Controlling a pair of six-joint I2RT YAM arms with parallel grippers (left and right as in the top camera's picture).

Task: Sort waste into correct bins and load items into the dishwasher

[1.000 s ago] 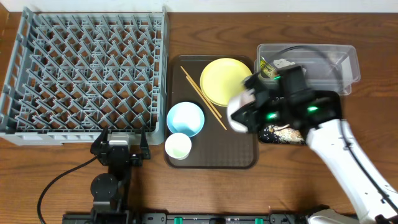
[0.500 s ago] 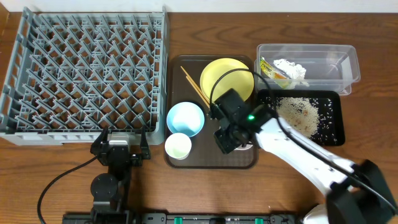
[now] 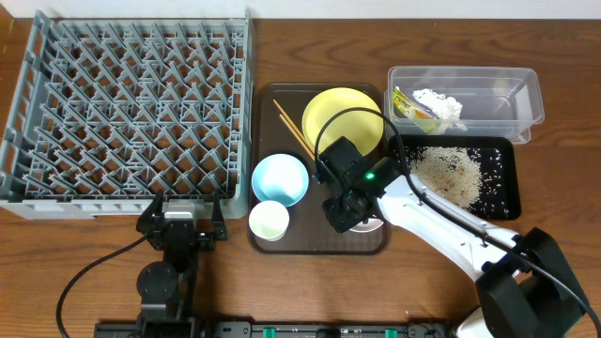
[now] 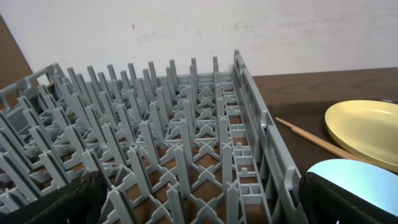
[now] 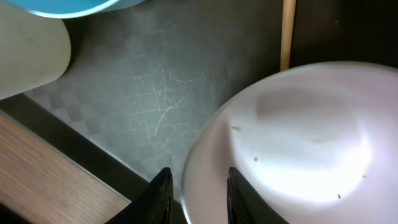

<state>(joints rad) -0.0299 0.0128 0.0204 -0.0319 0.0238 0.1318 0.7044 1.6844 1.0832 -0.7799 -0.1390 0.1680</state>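
My right gripper [image 3: 347, 211] [image 5: 199, 177] is over the brown tray's right front part, open around the rim of the white-pinkish bowl [image 5: 298, 137], which is mostly hidden under it in the overhead view. The yellow plate [image 3: 343, 117], chopsticks [image 3: 305, 145], light blue bowl [image 3: 280, 178] and white cup [image 3: 269, 220] lie on that tray. Rice scraps [image 3: 451, 169] lie in the black tray [image 3: 502, 178]. The wrapper [image 3: 408, 105] and tissue [image 3: 439, 101] lie in the clear tub [image 3: 526, 94]. My left gripper [image 3: 180, 221] is open and empty at the front edge of the grey rack [image 3: 131, 103] [image 4: 186, 124].
The dark brown serving tray [image 3: 310, 239] [image 5: 155, 93] sits between the rack and the two bins. The clear tub stands behind the black tray at the right. Bare wooden table shows along the front edge.
My right arm has swung left from over the black tray to the brown tray, carrying the bowl. The rice now shows in the black tray. The left arm has not moved.
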